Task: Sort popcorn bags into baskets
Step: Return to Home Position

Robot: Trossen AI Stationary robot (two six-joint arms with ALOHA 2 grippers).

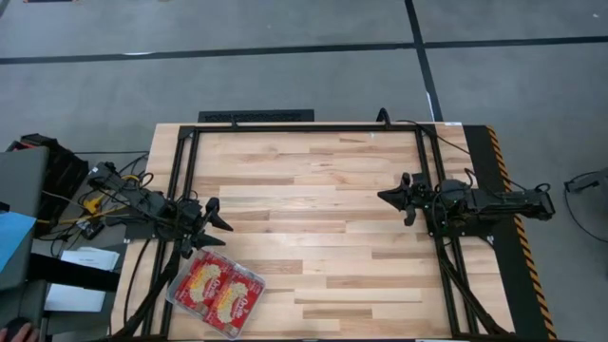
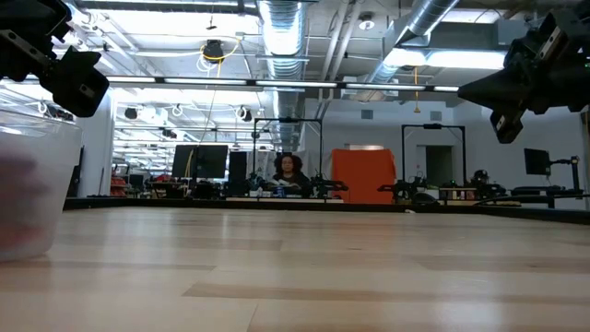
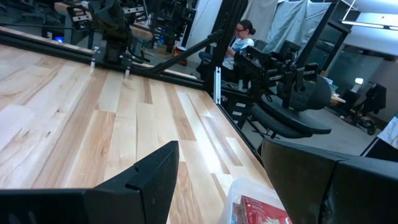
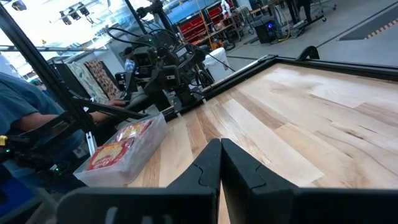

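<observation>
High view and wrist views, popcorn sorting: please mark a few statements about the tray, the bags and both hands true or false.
1. The clear tray holds red popcorn bags. True.
2. Bags lie loose on the table. False: none shows outside the tray.
3. The left hand is open. True.
4. The right hand grips a bag. False: it is shut on nothing.
5. The tray sits on the table's right side. False: it is on the left side, by the left arm.

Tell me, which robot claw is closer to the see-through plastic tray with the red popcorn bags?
Left. The left gripper hangs just beside the clear rectangular plastic tray holding red popcorn bags; the right gripper is far across the wooden table.
</observation>
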